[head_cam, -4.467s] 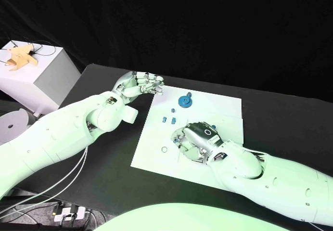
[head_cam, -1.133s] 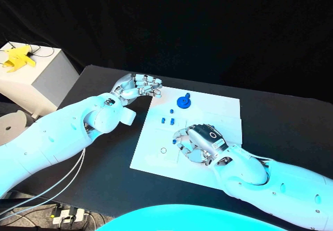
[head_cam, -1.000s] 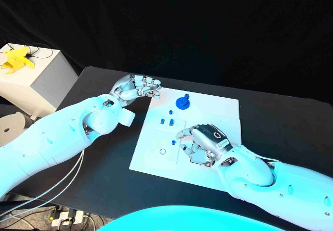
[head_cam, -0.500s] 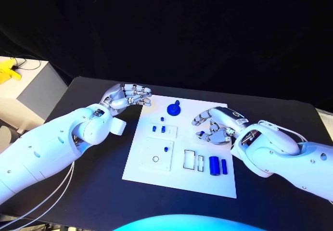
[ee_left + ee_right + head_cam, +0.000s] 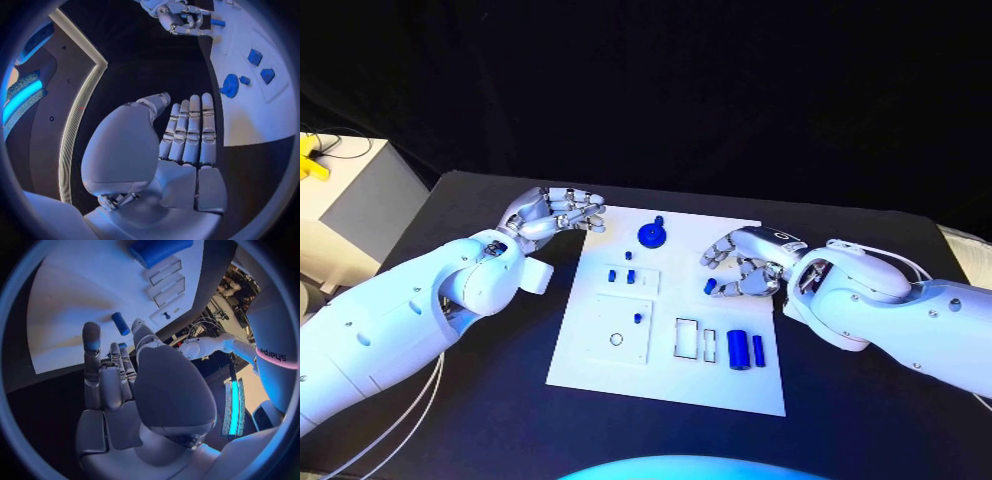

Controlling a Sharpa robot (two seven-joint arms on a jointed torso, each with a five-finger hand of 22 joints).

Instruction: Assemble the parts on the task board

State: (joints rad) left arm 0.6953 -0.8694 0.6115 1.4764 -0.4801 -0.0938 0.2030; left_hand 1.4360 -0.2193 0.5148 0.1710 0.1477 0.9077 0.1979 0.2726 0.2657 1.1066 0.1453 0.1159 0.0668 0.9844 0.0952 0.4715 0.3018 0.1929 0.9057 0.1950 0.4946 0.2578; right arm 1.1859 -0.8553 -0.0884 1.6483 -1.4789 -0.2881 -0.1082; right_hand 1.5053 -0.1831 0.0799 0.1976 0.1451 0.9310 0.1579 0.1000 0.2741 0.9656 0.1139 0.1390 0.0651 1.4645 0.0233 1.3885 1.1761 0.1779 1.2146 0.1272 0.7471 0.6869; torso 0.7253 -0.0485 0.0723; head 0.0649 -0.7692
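Observation:
The white task board (image 5: 675, 385) lies mid-table. My right hand (image 5: 744, 265) hovers over its right middle with its fingers curled. A small blue part (image 5: 710, 286) sits right at its fingertips. Whether it is pinched or only touched is unclear; the right wrist view shows that part (image 5: 120, 323) just beyond the fingers. My left hand (image 5: 560, 212) hangs curled and empty by the board's far left corner. A round blue knob (image 5: 652, 235), two small blue blocks (image 5: 620, 273), a peg (image 5: 638, 317) and two blue cylinders (image 5: 747, 349) are on the board.
Two empty rectangular slots (image 5: 697, 340) sit beside the cylinders, and a small ring (image 5: 616, 339) lies on the square inset. A white box (image 5: 343, 205) stands off the table's far left corner. Black table (image 5: 877, 410) surrounds the board.
The camera has shifted. My right hand has left the slot area near the board's front and now sits further back at the right middle, uncovering the slots and two cylinders. The left hand stays put.

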